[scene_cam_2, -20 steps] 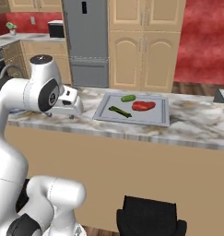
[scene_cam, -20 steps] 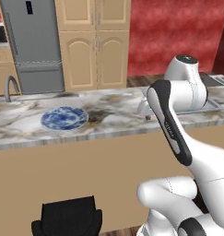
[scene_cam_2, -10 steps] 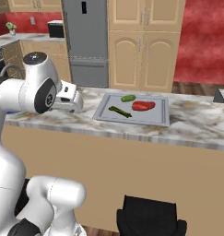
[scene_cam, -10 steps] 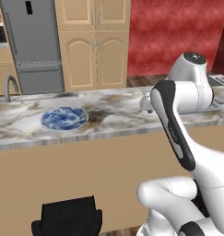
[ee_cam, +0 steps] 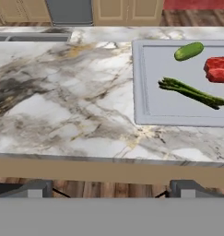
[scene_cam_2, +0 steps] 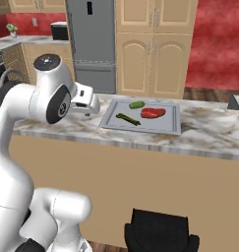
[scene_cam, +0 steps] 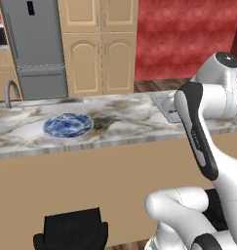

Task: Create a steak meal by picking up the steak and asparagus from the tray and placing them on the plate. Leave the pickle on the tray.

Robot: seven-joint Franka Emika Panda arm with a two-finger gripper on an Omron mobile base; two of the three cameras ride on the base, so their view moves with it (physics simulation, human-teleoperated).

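Marble counter (scene_cam_2: 204,130) runs across both base views, with the fridge (scene_cam_2: 91,44) and wooden cabinets (scene_cam_2: 153,47) behind it and a red wall (scene_cam_2: 217,44) to the right. Next in size is the white arm (scene_cam_2: 40,101), raised over the counter's near edge with its hand (scene_cam_2: 86,101) just left of the tray (scene_cam_2: 172,127). In the left base view the arm's upper link covers most of the tray, leaving one grey corner visible. A black chair (scene_cam_2: 160,231) stands on the floor in front of the counter.

The tray lies flat on the counter, well apart from the plate (scene_cam: 68,125), which sits bare farther left, near the faucet (scene_cam: 10,90).

On the tray, the steak (scene_cam_2: 153,112) lies toward the right side. The asparagus (ee_cam: 192,93) lies diagonally beside it, toward the tray's near edge, apart from the steak. The pickle (ee_cam: 189,51) rests near the tray's far rim, close to the steak but not touching it in the hand view.

The gripper (ee_cam: 106,189) hangs short of the counter's front edge; its fingertips (ee_cam: 35,188) stand wide apart with nothing between them.
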